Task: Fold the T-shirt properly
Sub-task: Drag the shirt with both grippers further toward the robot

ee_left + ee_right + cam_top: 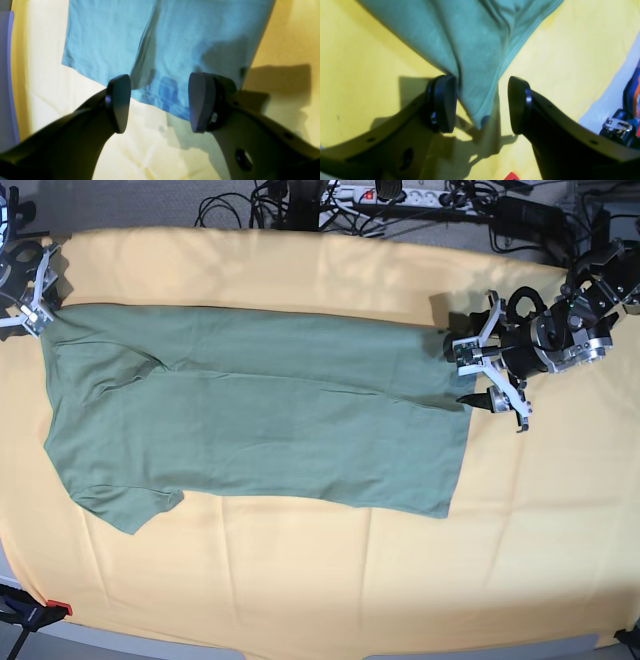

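base view: t-shirt (260, 415) lies lengthwise between the arms, left gripper (487, 377) at its hem edge, right gripper (30, 308) at its far corner, both jaws released.

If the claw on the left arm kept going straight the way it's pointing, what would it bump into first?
Most likely the T-shirt. The left gripper stands open, and the shirt's hem edge lies right between and ahead of its fingertips, on the yellow-orange cloth. How high it hovers above the fabric is unclear.
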{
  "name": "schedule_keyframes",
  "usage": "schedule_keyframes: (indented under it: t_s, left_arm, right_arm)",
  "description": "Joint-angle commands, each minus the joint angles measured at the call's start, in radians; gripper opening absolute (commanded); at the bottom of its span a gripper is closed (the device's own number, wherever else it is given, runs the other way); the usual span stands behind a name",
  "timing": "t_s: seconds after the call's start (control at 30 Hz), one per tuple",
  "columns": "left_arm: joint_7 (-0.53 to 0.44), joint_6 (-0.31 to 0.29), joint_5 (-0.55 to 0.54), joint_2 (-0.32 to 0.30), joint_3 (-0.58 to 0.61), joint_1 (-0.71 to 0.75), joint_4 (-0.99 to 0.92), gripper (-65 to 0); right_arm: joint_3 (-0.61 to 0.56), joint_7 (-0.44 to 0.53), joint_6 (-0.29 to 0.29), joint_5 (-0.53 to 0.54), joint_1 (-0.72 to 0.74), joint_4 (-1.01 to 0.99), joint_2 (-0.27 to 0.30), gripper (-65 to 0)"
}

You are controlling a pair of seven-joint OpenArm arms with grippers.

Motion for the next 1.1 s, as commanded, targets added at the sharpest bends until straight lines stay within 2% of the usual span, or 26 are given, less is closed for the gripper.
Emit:
schedule_keyframes:
  t_s: [0.0,0.07,0.1,0.17,0.2,0.23,0.33,0.43,0.63,0.77,0.93,1.07]
  left_arm:
    - [-0.011,0.011,-0.001,-0.021,-0.011,-0.017,0.012,-28.1]
    - [-0.011,0.001,-0.001,-0.021,-0.011,-0.017,0.012,-28.1]
    - [-0.011,-0.017,-0.001,-0.021,-0.011,-0.017,0.012,-28.1]
    - [-0.011,-0.053,-0.004,-0.021,-0.011,-0.016,0.016,-28.2]
    - [-0.01,-0.083,-0.01,-0.021,-0.011,-0.017,0.021,-28.2]
    - [-0.011,-0.129,-0.009,-0.025,-0.011,-0.017,0.029,-28.2]
    - [-0.015,-0.287,-0.01,-0.039,-0.011,-0.017,0.055,-28.2]
    - [-0.015,-0.376,-0.008,-0.04,-0.011,-0.016,0.056,-28.2]
    - [-0.061,-0.377,0.077,-0.037,-0.011,-0.008,0.042,-28.2]
    - [-0.072,-0.377,0.101,-0.037,-0.011,-0.008,0.018,-28.2]
    - [-0.157,-0.377,0.139,-0.023,-0.008,-0.009,-0.042,-28.2]
    - [-0.162,-0.377,0.148,0.017,-0.002,-0.009,-0.094,-28.2]
  right_arm:
    - [0.01,0.001,0.0,0.003,-0.004,0.007,0.02,-31.1]
    - [0.01,-0.003,0.018,0.004,-0.004,0.007,0.019,-34.8]
    - [0.01,-0.003,0.038,0.007,-0.004,0.007,0.019,-39.5]
    - [0.01,-0.004,0.052,0.026,-0.004,0.007,0.02,-53.2]
    - [0.01,-0.004,0.047,0.034,-0.004,0.007,0.02,-60.5]
    - [0.01,-0.004,0.033,0.032,-0.004,0.007,0.02,-65.0]
    - [0.01,-0.004,-0.021,0.032,-0.003,0.007,0.02,-65.0]
    - [0.01,-0.003,-0.068,0.032,-0.003,0.008,0.02,-65.0]
    - [0.01,-0.008,-0.045,0.033,-0.003,0.008,0.019,-64.1]
    - [0.01,-0.008,-0.046,0.033,-0.003,0.008,0.02,-53.9]
    - [0.01,-0.008,-0.046,0.033,-0.003,0.008,0.019,-53.7]
    - [0.01,-0.007,-0.046,0.033,-0.003,0.008,0.02,-53.7]
